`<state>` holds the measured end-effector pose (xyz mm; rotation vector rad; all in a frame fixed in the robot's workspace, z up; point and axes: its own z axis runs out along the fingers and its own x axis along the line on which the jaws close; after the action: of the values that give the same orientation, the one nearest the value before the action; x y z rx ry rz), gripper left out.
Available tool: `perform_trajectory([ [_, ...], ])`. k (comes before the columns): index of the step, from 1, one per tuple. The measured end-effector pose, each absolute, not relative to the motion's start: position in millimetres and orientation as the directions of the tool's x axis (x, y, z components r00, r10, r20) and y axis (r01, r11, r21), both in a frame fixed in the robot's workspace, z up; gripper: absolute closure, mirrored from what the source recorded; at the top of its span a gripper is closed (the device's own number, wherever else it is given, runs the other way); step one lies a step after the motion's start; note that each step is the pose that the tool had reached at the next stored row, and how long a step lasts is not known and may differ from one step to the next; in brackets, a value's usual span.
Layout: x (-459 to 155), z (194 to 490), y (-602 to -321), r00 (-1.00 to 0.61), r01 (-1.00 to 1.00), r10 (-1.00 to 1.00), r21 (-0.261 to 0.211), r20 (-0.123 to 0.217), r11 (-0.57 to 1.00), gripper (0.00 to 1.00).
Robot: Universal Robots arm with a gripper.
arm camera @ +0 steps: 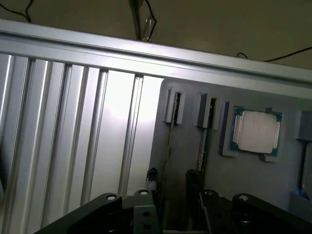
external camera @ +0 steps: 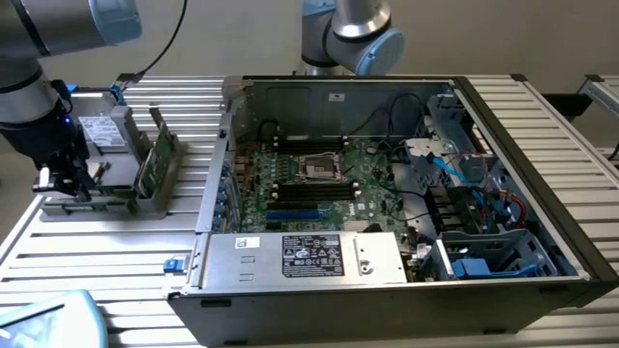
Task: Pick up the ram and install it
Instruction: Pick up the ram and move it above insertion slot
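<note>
On your gripper [arm camera: 172, 180], the fingers [arm camera: 152, 178] are released and spread; the ram [arm camera: 169, 141] stands on edge between them in the gray holder [arm camera: 253, 185], nearer one finger.

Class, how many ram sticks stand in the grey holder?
2: one ram stick in the holder slot nearest the processor, another in the next slot. Others may be hidden.

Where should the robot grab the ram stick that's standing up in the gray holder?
Best by its free top edge, near the middle, coming straight down from above. The ram stands on edge in the gray holder, so the lower edge is tucked in; only the thin flat faces suit a pinch by the open gripper.
</note>
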<state>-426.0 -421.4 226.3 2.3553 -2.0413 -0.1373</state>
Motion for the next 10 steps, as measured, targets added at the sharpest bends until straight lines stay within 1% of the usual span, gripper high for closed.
perform_trajectory([
  [10, -426, 208, -422, 0.205, -0.975, -0.977, 0.076, -0.052, -0.208, 0.63],
])
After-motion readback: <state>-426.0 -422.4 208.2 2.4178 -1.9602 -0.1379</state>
